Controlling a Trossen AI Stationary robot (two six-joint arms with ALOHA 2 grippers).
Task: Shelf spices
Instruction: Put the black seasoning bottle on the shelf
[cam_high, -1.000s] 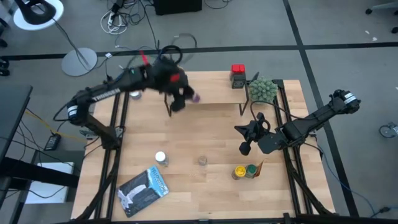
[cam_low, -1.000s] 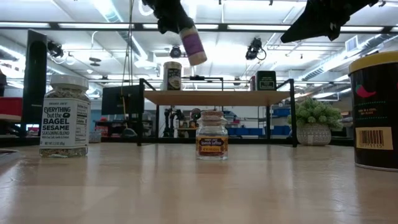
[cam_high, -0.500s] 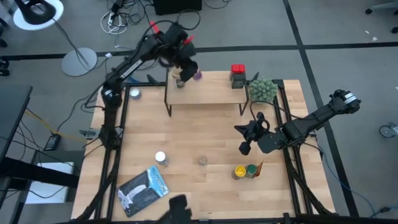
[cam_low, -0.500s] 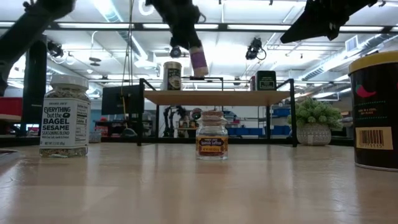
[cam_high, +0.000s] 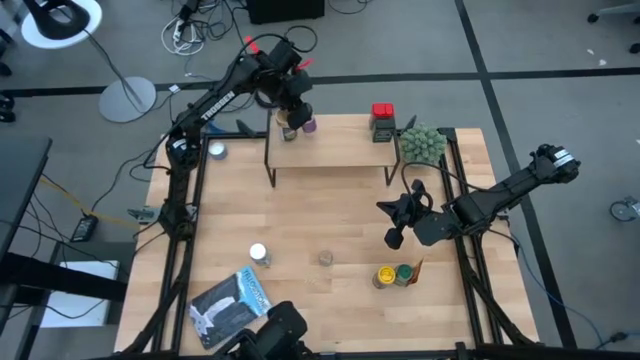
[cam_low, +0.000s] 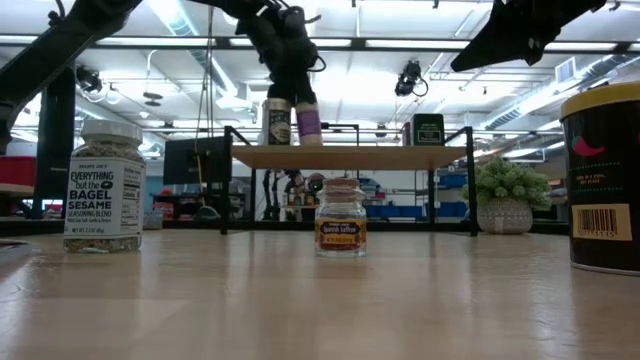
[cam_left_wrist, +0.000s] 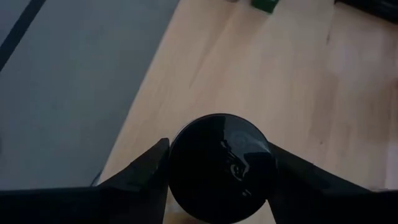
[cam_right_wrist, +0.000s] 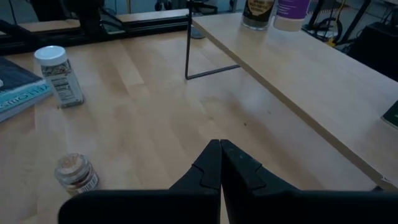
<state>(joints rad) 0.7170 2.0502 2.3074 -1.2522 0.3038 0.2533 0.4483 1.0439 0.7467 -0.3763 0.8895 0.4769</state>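
Note:
The shelf (cam_high: 335, 152) (cam_low: 350, 157) stands at the table's far side. On its left end stand a white-lidded jar (cam_low: 277, 122) and, just to its right, a purple-labelled, black-lidded spice jar (cam_high: 309, 125) (cam_low: 308, 122). My left gripper (cam_left_wrist: 219, 149) (cam_low: 290, 55) is shut on the purple jar from above. A red-topped tin (cam_high: 382, 121) stands on the shelf's right end. My right gripper (cam_high: 392, 238) (cam_right_wrist: 221, 155) hovers shut over the table's right part, holding nothing. My left gripper pinches the purple jar by its round black lid (cam_left_wrist: 221, 168), one finger (cam_left_wrist: 146, 171) on either side. The fingers come from above, slanting down toward the far edge. The jar is upright with its base at the shelf's top board, close beside the white-lidded jar.
On the table stand a bagel-seasoning jar (cam_high: 259, 255) (cam_low: 105, 200), a small clear jar (cam_high: 326, 259) (cam_low: 341, 230), a yellow-lidded (cam_high: 385, 275) and a green-lidded (cam_high: 404, 273) tin, and a jar (cam_high: 216, 151) at the far left. A silver-blue pouch (cam_high: 232, 305) lies front left; a plant (cam_high: 422, 145) sits right of the shelf.
My left gripper has carried the purple jar toward the table's far edge, across the shelf's left end, and down beside the white-lidded jar. The jar, tilted and high a second ago, is now upright at the shelf board.

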